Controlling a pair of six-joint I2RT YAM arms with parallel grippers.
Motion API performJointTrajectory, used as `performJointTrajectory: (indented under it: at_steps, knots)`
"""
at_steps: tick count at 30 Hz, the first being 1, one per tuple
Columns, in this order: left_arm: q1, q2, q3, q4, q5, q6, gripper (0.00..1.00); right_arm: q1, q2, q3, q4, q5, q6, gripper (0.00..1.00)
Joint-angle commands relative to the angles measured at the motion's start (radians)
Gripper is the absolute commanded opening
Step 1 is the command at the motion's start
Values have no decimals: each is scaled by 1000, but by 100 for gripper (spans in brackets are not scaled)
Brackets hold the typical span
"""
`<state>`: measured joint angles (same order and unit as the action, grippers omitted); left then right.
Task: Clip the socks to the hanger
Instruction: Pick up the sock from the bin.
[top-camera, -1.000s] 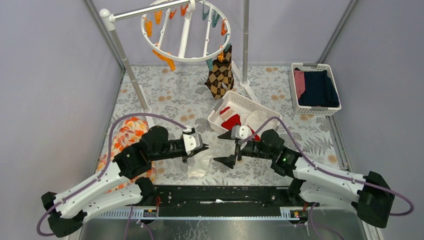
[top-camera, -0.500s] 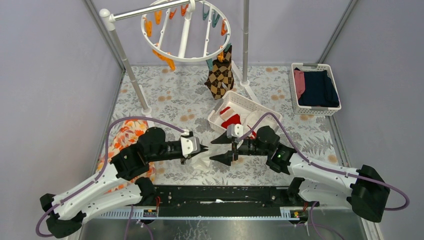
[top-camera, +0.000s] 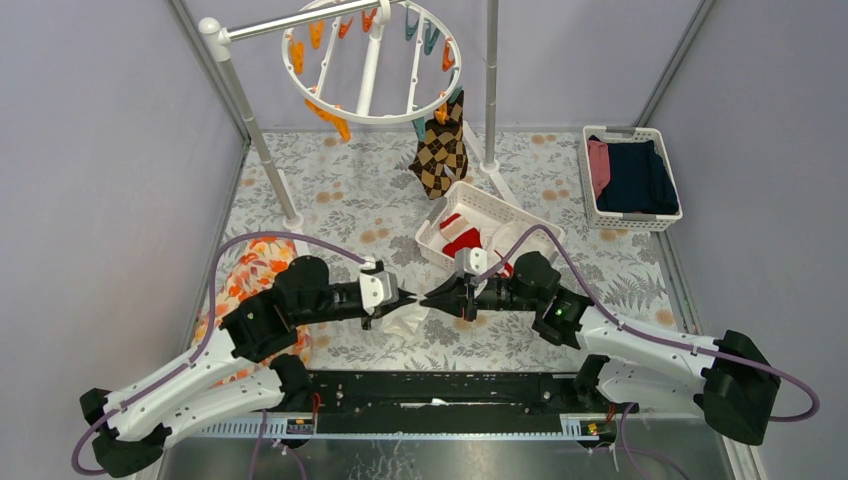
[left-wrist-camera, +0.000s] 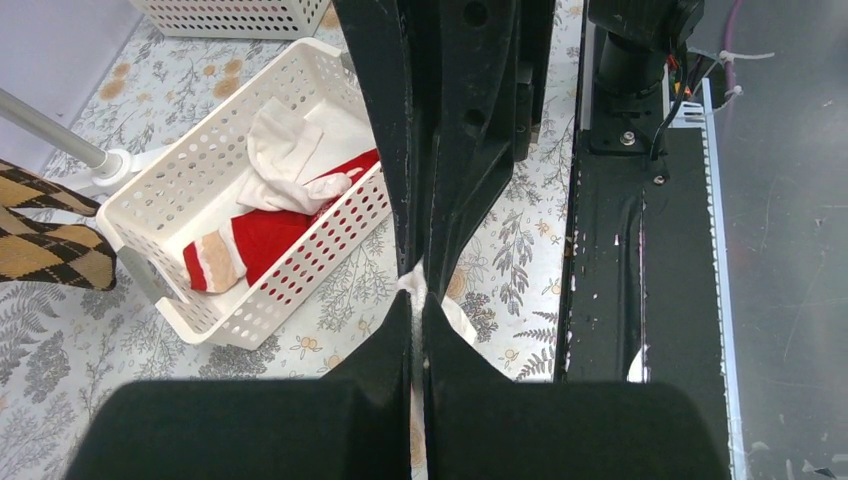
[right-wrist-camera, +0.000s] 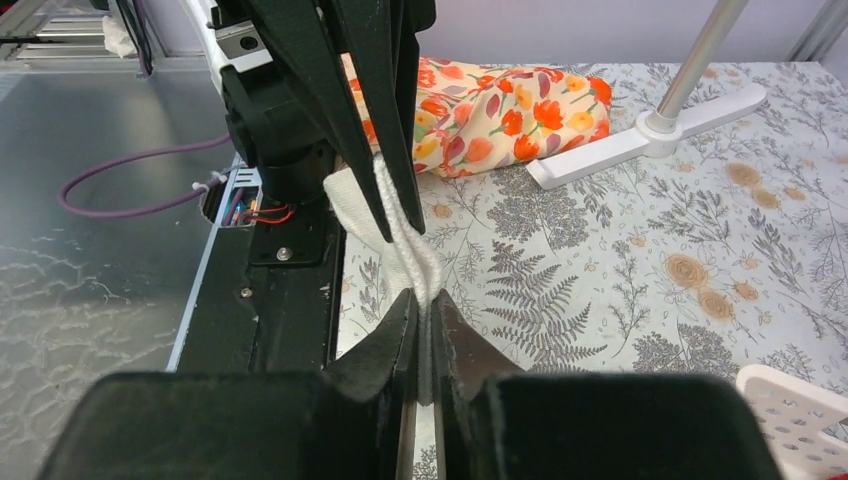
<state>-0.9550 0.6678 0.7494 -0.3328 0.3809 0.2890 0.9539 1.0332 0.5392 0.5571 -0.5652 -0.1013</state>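
Both grippers nipped on one white sock, midway between the arms.
L gripper (top-camera: 408, 299) & R gripper (top-camera: 430, 298) meet tip to tip, each pressed shut on the white sock (top-camera: 403, 322); rest of it droops twd the mat. Orange floral cloth (top-camera: 250, 278) lies to the L. Behind: white basket (top-camera: 503, 210) w/ red socks (top-camera: 462, 242). Further back, argyle sock (top-camera: 440, 155) hangs off the hanger (top-camera: 372, 62) rim.

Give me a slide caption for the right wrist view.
Right gripper and left gripper both pinch one soft white knit sock above the fern-print tablecloth; orange floral cloth lies behind.
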Motion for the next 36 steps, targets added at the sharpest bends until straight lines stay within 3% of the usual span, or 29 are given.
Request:
performJointTrajectory:
  at_steps: [1,6,12,18,24,36]
  knots:
    - [-7,-14,-15,103,5,-79,6,4,-37,40,2,25,-19,9]
    - [-8,-15,-41,157,-7,-207,35,4,-110,38,-69,65,-81,6]
    - [-7,-76,-115,181,-89,-267,61,3,-211,27,-151,93,-154,5]
    - [-7,-174,-215,395,-84,-287,66,4,-217,30,-177,86,-170,5]
    - [-7,-117,-235,529,-47,-347,68,4,-200,39,-185,72,-160,4]
    - [-7,-66,-249,537,-37,-387,63,4,-217,51,-219,95,-184,4]
